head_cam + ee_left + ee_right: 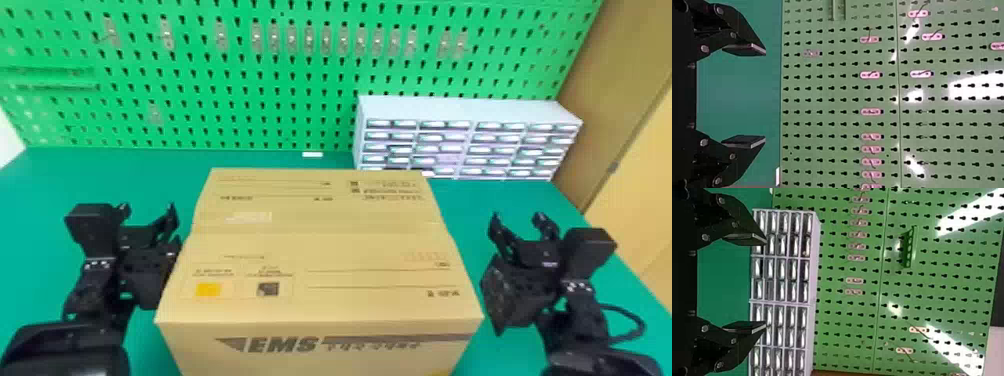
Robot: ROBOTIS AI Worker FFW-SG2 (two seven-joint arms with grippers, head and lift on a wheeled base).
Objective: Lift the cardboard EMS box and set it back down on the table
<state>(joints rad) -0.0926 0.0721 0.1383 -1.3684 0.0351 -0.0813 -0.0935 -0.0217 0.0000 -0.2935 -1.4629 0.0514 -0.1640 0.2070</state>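
The cardboard EMS box (320, 245) stands closed in the middle of the head view, its lettered side facing the robot. Along its left side is my left gripper (149, 212), close against the box's edge, its fingers spread with nothing between them. My right gripper (517, 222) is to the right of the box, with a strip of green table between them, and is likewise open. In the left wrist view the left gripper (746, 96) has its two pads wide apart. The right wrist view has the right gripper (746, 282) parted the same way.
The green table (120, 175) extends behind and beside the box. A white drawer cabinet (465, 107) stands at the back right. Behind everything rises a green pegboard (210, 95) with small hooks. A small white piece (312, 154) lies near the table's back edge.
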